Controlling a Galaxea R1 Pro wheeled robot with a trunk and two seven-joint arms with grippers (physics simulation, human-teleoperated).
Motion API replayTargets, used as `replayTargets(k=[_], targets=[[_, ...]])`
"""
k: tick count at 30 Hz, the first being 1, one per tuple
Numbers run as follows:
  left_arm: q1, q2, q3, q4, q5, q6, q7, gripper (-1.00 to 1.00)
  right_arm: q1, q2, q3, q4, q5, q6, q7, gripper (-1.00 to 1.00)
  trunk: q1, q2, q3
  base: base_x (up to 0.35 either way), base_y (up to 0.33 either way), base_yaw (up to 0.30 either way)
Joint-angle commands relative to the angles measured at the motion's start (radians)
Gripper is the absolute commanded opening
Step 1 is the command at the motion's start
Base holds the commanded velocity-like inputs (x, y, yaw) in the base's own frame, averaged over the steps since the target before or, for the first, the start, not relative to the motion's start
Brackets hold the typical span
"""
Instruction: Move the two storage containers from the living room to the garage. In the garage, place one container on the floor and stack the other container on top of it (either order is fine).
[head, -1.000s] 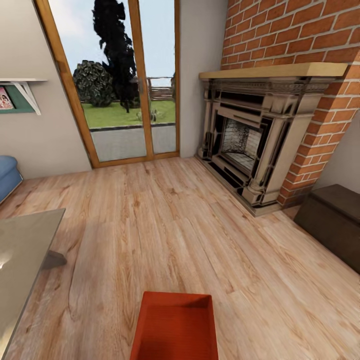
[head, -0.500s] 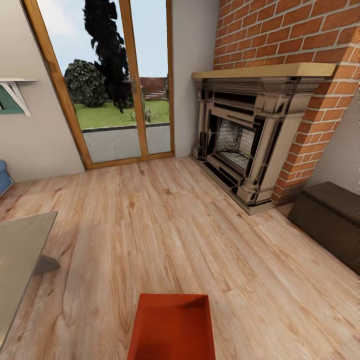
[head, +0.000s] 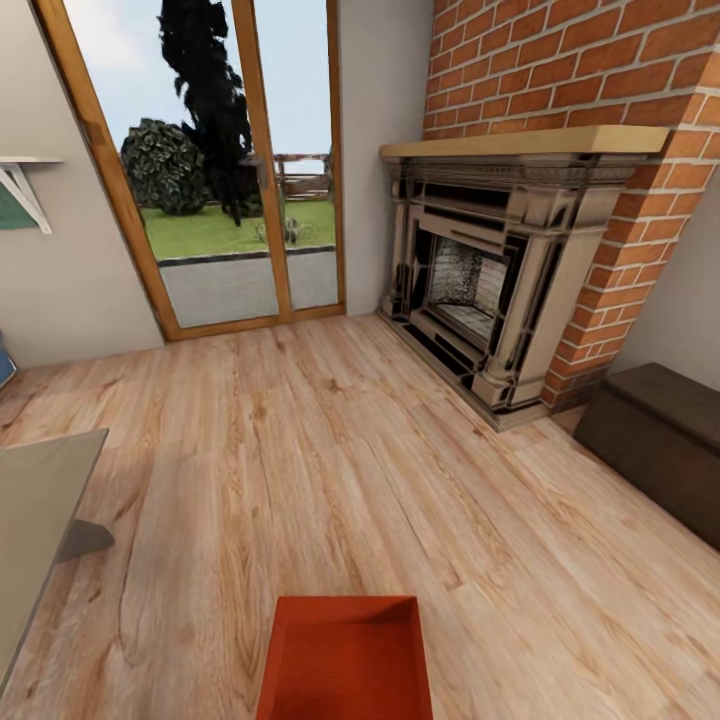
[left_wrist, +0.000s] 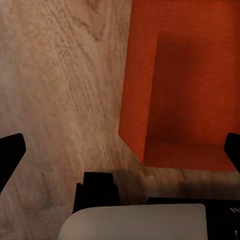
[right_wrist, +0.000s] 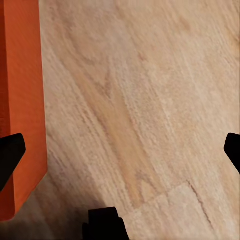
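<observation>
On plank floor: container (head: 345, 660) | fireplace (head: 490, 280), bench (head: 660, 440) ahead-right | both jaws spread wide, empty

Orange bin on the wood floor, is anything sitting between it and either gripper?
Nothing visible. The orange bin sits on bare wood floor. In the wrist views, both grippers' jaws are spread wide, with only planks between them and its walls.

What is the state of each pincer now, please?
Left pincer: open, holding nothing; the orange-red storage container lies beyond it.
Right pincer: open, holding nothing, above the wood plank floor.
</observation>
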Motion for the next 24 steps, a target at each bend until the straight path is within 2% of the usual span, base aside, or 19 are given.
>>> replayTargets(k=[1, 24], targets=[[-0.001, 0.0, -0.008, 0.001, 0.01, -0.003, -0.004, 1.0, -0.001, 0.0, 0.009, 0.001, -0.01, -0.004, -0.005, 1.0, 0.0, 0.0, -0.001, 0.049, 0.018, -0.002], [-0.001, 0.0, -0.008, 0.001, 0.01, -0.003, -0.004, 1.0, -0.001, 0.0, 0.008, 0.001, -0.01, -0.006, -0.005, 1.0, 0.0, 0.0, -0.001, 0.007, 0.003, 0.0]])
